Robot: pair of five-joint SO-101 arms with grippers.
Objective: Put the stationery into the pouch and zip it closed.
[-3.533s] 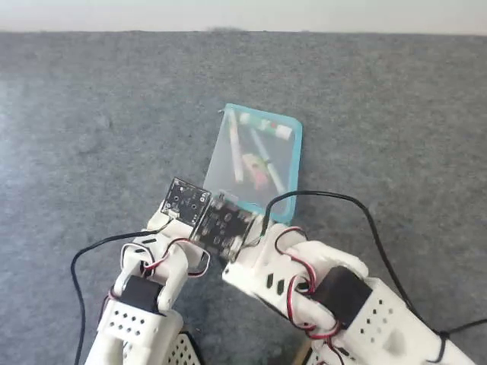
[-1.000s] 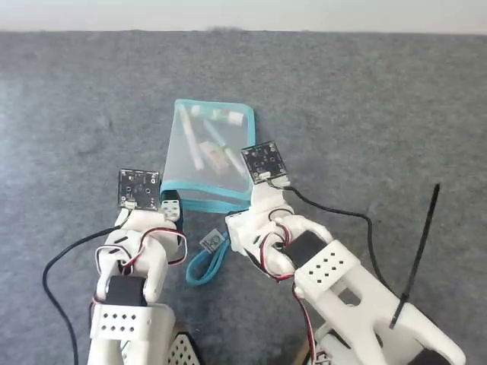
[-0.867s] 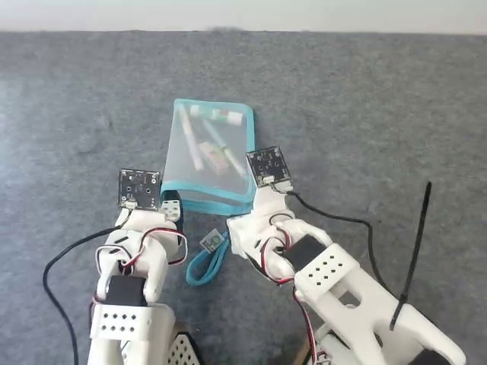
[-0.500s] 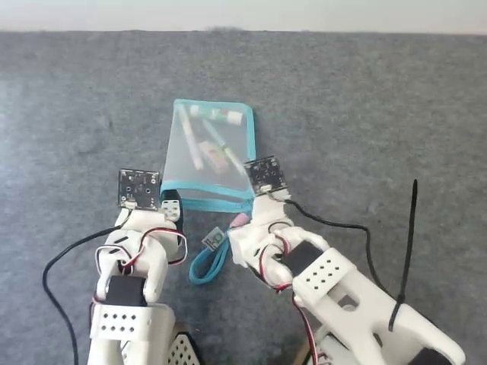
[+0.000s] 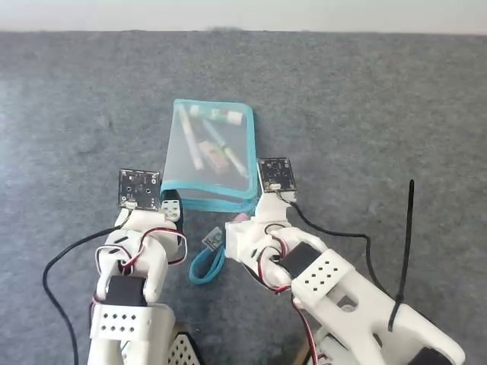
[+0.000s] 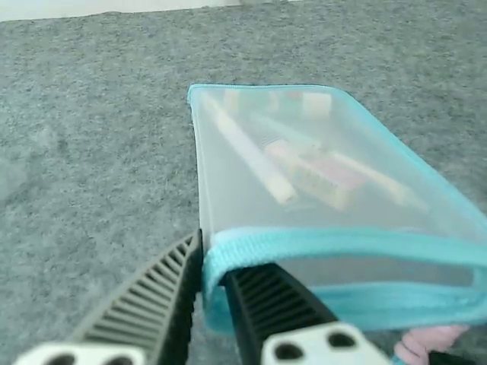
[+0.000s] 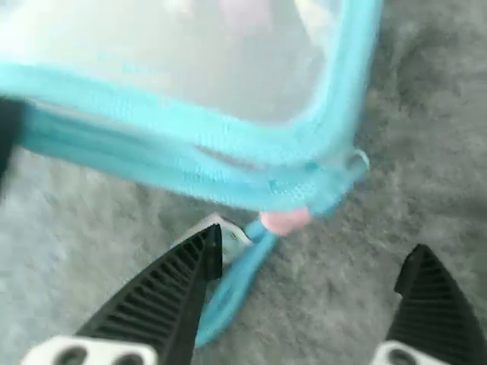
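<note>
I've got the left pincer (image 6: 211, 265) clamped on the pouch (image 5: 207, 163) at its near corner. The right pincer (image 7: 316, 247) is wide open beside the pink pull (image 7: 283, 220). Pouch lies on the surface (image 5: 380, 106) (stationery (image 5: 209, 144) inside).

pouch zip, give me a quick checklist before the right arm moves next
1. Stationery inside the pouch: ok, it shows through the clear side.
2. Left gripper shut on the pouch's near corner: ok.
3. Right gripper open: ok, jaws wide apart.
4. Pink zipper pull gripped: not ok, it lies free just beyond the right fingertips.
5. Strap out of the jaws: not ok, it runs between them.
6. Zip fully closed: cannot tell.
</note>
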